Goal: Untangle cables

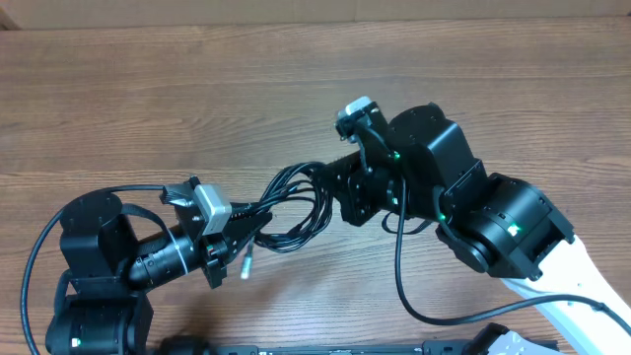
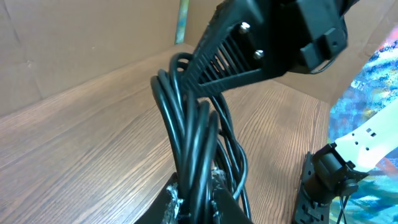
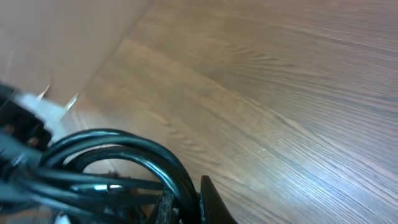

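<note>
Now overhead: cables [image 1: 296, 179] strung left gripper [image 1: 242, 225] to right gripper [image 1: 342, 189]
left wrist: clamped on cables
right wrist: closed on cables

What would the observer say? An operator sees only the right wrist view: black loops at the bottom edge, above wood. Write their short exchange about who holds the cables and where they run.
Operator: Is my right claw actually on the bundle?
Observer: Yes. The left wrist view shows one of its fingers pressed onto the top loops of the cables.
Operator: Where is the other arm?
Observer: Overhead, the left claw grips the opposite end of the same bundle, so the loops span the gap between both claws.
Operator: Any loose end?
</note>
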You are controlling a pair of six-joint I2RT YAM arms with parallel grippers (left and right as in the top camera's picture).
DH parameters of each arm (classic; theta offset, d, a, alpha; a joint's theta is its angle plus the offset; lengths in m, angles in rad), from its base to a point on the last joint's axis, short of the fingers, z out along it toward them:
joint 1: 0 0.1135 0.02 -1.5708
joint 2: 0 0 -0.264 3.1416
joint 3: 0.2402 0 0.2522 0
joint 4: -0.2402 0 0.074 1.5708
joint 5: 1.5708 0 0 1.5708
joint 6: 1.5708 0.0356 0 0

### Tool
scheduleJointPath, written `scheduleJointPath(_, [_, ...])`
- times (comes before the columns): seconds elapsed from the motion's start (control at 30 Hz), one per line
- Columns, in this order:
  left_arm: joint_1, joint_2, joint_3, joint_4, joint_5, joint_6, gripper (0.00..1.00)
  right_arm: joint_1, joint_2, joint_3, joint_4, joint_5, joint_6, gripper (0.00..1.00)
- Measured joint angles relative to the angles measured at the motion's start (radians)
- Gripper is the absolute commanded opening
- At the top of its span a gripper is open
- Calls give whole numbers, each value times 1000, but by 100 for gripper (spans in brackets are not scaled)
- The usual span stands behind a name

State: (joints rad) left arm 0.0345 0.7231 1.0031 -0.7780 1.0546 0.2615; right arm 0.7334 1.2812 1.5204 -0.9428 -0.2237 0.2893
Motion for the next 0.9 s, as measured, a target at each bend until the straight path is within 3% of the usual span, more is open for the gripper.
scheduleJointPath(0.67, [0,-8,0,-8,34,0,13,-27,4,0,-30,347,288,4])
scheduleJointPath(0.8, [0,-8,0,-8,34,0,15,-27,4,0,-24,346,293,4])
scheduleJointPath(0.9, [0,-8,0,-8,33,2,23,-27,4,0,-8,305,253,4])
